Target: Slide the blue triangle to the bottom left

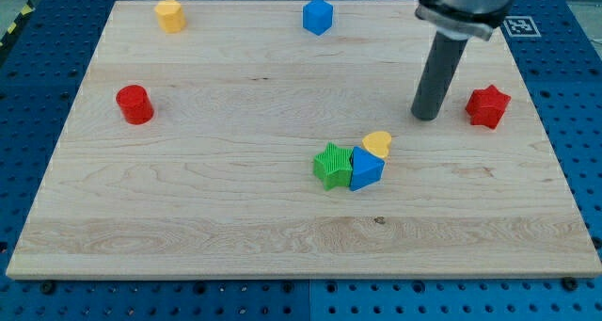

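The blue triangle (366, 168) lies right of the board's middle, touching a green star (332, 165) on its left and a yellow heart (378, 143) at its upper right. My tip (426, 116) rests on the board up and to the right of this cluster, apart from it. The rod rises toward the view's top right.
A red star (487, 105) sits near the right edge, close to my tip's right. A blue hexagon-like block (318, 16) and a yellow block (170, 15) stand near the top edge. A red cylinder (134, 104) sits at the left. The wooden board (188, 227) lies on a blue pegboard.
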